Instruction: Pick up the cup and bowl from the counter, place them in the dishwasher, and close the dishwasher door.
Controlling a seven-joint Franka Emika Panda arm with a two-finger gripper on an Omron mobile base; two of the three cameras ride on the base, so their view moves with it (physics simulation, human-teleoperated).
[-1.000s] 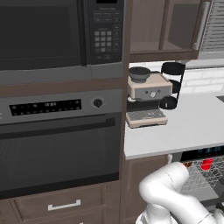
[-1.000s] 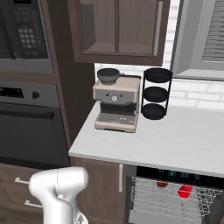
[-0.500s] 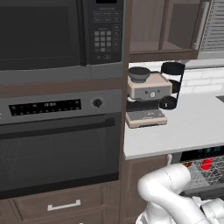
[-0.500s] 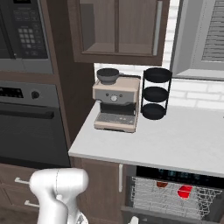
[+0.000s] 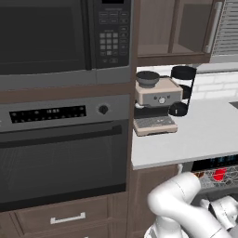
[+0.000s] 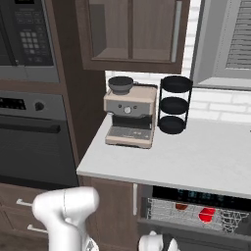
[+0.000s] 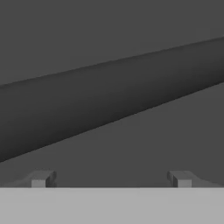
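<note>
tool (image 7: 111,179): wide, holds nothing | dishwasher door (image 7: 131,144): hard, flat, maybe heavy | hold: push its flat face, don't pinch

Both base cameras are looking forward and down, sharing the tabletop (image 5: 204,135) (image 6: 196,157); the hand camera is facing a dark grey surface closely.

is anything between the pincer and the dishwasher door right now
Nothing visible does. In the hand view the open pincer faces a dark grey surface crossed by a darker slanting band, probably the dishwasher door, with no object before its fingertips.
</note>
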